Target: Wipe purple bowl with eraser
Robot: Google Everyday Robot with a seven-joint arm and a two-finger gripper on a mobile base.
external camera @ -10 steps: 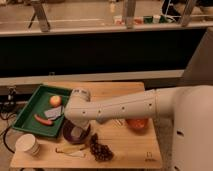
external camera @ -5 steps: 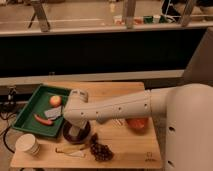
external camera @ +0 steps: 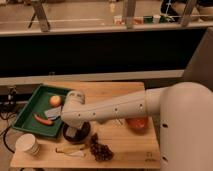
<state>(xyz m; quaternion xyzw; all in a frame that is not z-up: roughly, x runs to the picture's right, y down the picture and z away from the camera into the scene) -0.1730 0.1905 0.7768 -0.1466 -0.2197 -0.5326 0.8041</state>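
Observation:
The purple bowl (external camera: 76,134) sits on the wooden table (external camera: 125,150), just right of the green tray. My gripper (external camera: 74,131) reaches down into the bowl from the white arm that comes in from the right. It is shut on the eraser (external camera: 74,133), a small pale grey-brown block that rests against the inside of the bowl. The wrist hides the back half of the bowl.
A green tray (external camera: 27,112) at the left holds an apple (external camera: 55,100), a red piece (external camera: 44,120) and a flat grey sheet (external camera: 54,113). An orange-brown bowl (external camera: 137,123), dark grapes (external camera: 100,149), a yellow peel (external camera: 70,150) and a paper cup (external camera: 27,145) lie nearby.
The gripper stays inside the purple bowl with the eraser and has shifted only slightly. The bowl and the other things have not moved.

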